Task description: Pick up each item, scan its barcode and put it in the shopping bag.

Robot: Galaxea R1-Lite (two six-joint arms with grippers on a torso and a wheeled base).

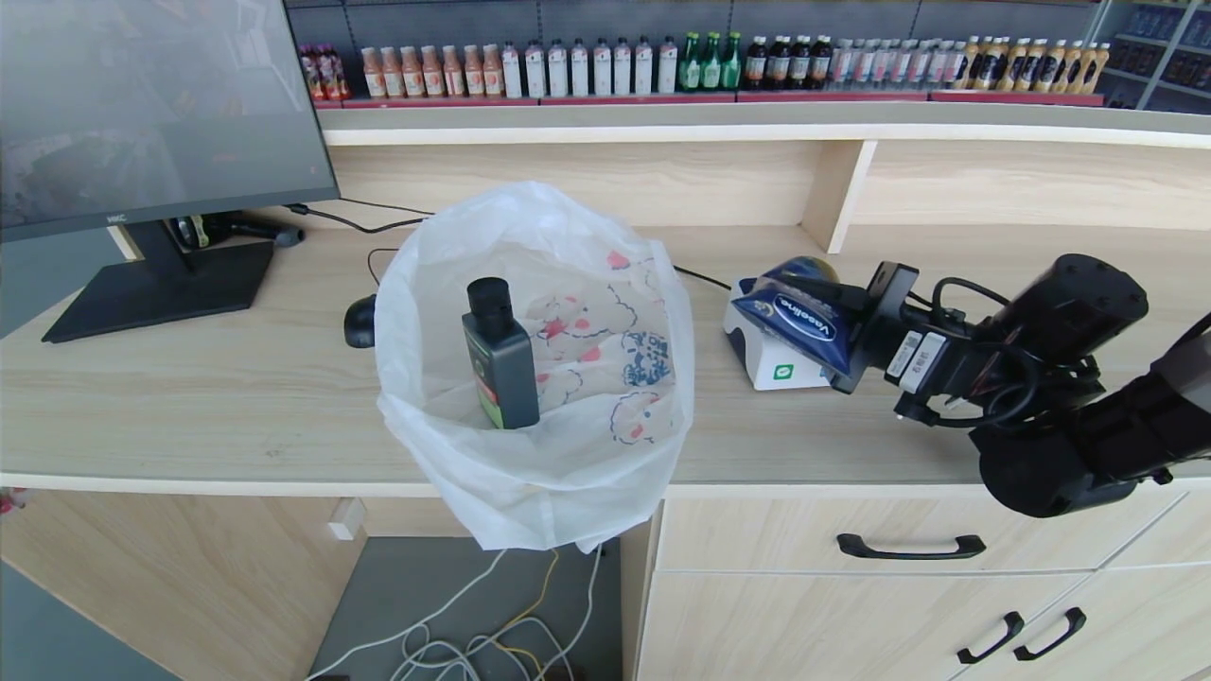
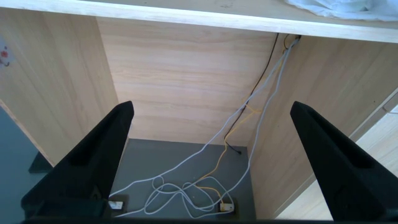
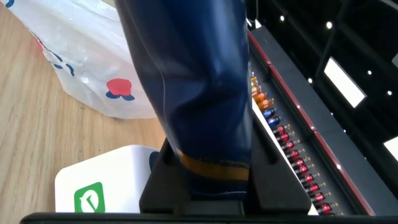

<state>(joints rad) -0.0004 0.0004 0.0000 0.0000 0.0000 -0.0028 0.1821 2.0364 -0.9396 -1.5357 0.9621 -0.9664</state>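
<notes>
A white plastic shopping bag (image 1: 568,378) stands open at the middle of the wooden counter, with a dark bottle (image 1: 500,355) upright inside it. To its right, my right gripper (image 1: 847,331) is shut on a dark blue pack (image 1: 790,317), held just above a white scanner box (image 1: 771,364) with a green logo. In the right wrist view the blue pack (image 3: 193,81) sits between the fingers (image 3: 163,180), with the scanner box (image 3: 106,186) and the bag (image 3: 81,62) behind it. My left gripper (image 2: 211,162) hangs open below the counter, holding nothing.
A monitor (image 1: 142,104) stands at the far left, with a black mouse (image 1: 359,322) beside the bag. A raised wooden ledge (image 1: 757,132) runs along the back, and bottle shelves (image 1: 710,61) lie beyond it. Drawers (image 1: 908,547) sit under the counter on the right. Cables (image 2: 199,186) lie on the floor.
</notes>
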